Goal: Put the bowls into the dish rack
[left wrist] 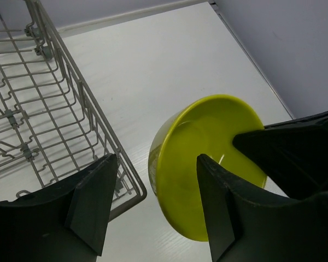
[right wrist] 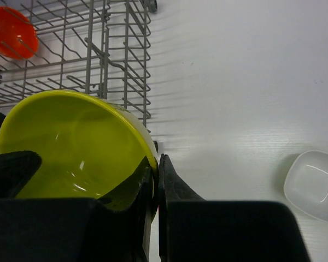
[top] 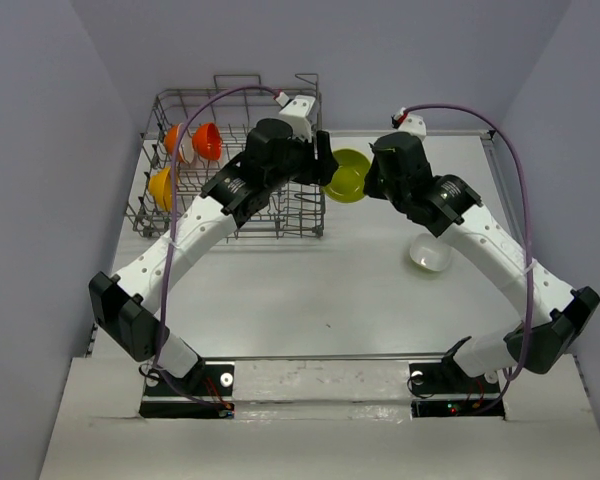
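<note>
White table (top: 330,290): my R gripper (right wrist: 156,166) pinches green bowl (top: 346,172) rim beside rack (top: 290,215); L gripper (left wrist: 156,164) fingers spread wide.

Bright bowls against grey wire and white surfaces

The lime green bowl (top: 346,175) is a glossy yellow-green inside and whitish outside, with pale highlights. The dish rack (top: 298,212) is plain grey wire. One bowl is red-orange (top: 208,141), one is white with an orange-red outside (top: 176,138), one is yellow-orange (top: 161,187), and one is plain white (top: 429,253). The table (top: 320,290) is white with a faint grain. The left gripper (left wrist: 153,164) and the right gripper (right wrist: 156,166) are matt black. The arms (top: 195,235) are white with black joints, the cables (top: 520,190) are purple, and the walls (top: 40,150) are pale lavender-grey.
</note>
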You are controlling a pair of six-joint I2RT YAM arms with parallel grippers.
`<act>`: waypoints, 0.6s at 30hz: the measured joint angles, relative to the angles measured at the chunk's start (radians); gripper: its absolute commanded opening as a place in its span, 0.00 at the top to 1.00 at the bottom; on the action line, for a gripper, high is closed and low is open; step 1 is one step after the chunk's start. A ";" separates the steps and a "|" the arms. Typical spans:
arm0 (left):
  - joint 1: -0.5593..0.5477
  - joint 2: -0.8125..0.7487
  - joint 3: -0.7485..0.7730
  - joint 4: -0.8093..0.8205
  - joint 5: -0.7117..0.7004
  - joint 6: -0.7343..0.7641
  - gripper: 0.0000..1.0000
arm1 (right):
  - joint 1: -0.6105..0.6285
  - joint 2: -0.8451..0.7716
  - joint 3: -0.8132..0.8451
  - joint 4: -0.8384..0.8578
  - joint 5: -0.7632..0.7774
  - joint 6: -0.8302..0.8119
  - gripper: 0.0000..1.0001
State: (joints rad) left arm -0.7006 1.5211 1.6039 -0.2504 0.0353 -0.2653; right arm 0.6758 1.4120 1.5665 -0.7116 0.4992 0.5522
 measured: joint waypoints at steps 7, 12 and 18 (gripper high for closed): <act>0.000 -0.001 -0.038 -0.003 -0.045 0.002 0.42 | 0.005 0.000 0.052 0.001 0.016 -0.006 0.99; -0.001 -0.001 -0.038 -0.002 -0.050 0.002 0.48 | 0.013 0.000 0.052 -0.001 0.020 -0.007 0.99; -0.007 -0.001 -0.039 0.000 -0.048 0.001 0.60 | 0.017 0.001 0.052 -0.002 0.022 -0.008 0.99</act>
State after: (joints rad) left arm -0.7078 1.5200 1.5654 -0.2504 -0.0132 -0.2642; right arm 0.6930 1.4128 1.6184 -0.7136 0.5213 0.5446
